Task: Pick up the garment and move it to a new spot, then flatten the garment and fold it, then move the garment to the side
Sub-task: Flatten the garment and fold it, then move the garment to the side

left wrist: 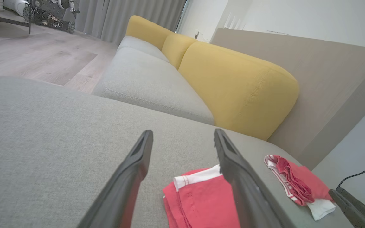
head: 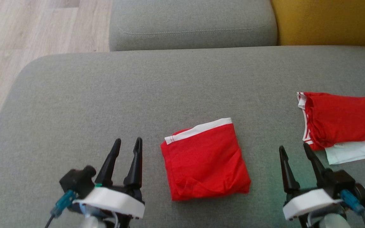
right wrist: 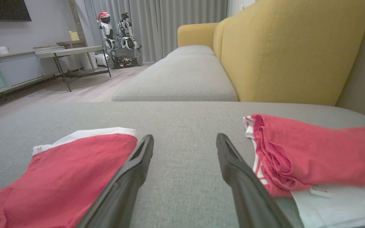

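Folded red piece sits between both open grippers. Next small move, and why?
Probably move the right gripper left to the right edge of the folded garment: it lies folded and unheld, the fingers are open, and the red pile sits to the right.

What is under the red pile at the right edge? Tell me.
A pale white cloth pokes out from under the red pile, both lying on the gray cushion. How far it reaches beneath is covered.
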Controlling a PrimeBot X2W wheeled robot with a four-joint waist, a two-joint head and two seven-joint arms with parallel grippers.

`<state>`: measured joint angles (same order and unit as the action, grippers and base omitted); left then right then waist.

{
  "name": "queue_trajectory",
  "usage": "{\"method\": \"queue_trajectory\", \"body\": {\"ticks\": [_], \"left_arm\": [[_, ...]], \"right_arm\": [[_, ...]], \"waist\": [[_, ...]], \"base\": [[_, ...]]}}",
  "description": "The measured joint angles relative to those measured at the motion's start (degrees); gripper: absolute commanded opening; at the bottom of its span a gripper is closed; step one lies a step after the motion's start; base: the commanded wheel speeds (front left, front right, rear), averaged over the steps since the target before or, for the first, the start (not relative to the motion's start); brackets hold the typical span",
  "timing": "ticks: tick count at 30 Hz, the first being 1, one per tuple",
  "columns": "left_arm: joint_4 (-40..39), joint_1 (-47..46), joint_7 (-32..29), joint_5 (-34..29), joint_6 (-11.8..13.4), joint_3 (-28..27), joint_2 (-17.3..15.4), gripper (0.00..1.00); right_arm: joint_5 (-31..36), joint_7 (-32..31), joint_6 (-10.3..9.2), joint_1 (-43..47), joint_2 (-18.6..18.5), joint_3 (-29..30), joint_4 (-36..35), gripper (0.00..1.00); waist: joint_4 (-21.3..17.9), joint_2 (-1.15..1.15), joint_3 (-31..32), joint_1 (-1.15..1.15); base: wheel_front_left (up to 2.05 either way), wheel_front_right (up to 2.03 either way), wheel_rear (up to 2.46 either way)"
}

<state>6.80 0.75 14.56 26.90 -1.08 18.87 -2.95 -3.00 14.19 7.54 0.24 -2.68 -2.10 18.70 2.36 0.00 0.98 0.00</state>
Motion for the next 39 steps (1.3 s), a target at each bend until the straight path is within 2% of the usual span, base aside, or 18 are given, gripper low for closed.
{"method": "queue_trajectory", "body": {"ticks": [13, 26, 30, 39], "left_arm": [[-0.65, 1.71, 0.00, -0.52, 0.00, -0.98, -0.02, 1.00], [-0.66, 1.70, 0.00, -0.51, 0.00, -0.70, -0.03, 1.00], [-0.64, 1.68, 0.00, -0.51, -0.02, -0.58, -0.03, 1.00], [-0.56, 0.92, 0.00, -0.41, -0.52, 0.67, -0.03, 1.00]], "right_arm": [[-0.71, -0.59, -0.01, 1.56, 0.01, -0.53, -0.88, 1.00], [-1.02, -1.20, 0.00, 1.54, 0.02, -1.20, -1.12, 1.00], [-1.85, -2.47, 0.00, 1.36, 0.02, -3.23, -0.86, 1.00], [-6.64, -8.47, 0.00, -4.67, -0.01, -7.55, 7.37, 1.00]], "waist": [[0.36, 0.00, 0.26, 0.00], [2.64, 0.00, -0.18, 0.00], [3.50, 0.00, -0.68, 0.00], [5.61, 0.00, -3.54, 0.00]], "base": [[0.00, 0.00, 0.00], [0.00, 0.00, 0.00], [0.00, 0.00, 0.00], [0.00, 0.00, 0.00]]}}
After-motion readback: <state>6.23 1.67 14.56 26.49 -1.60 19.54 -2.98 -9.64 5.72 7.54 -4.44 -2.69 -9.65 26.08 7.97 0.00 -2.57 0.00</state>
